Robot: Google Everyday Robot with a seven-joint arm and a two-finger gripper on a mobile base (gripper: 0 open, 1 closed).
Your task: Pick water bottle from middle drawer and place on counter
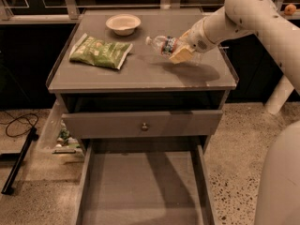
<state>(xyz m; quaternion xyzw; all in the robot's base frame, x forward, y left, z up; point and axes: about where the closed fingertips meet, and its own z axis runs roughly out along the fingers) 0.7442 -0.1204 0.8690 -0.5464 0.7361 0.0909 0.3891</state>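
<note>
Gripper (180,52) over counter (140,74), releasing tilted water bottle (163,44).

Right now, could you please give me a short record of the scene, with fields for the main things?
gripper: over the right part of the counter, fingers letting go of the water bottle
water bottle: tilted, cap pointing left
counter: green snack bag at left, bowl at the back
middle drawer: pulled open, bottle not in it
</note>
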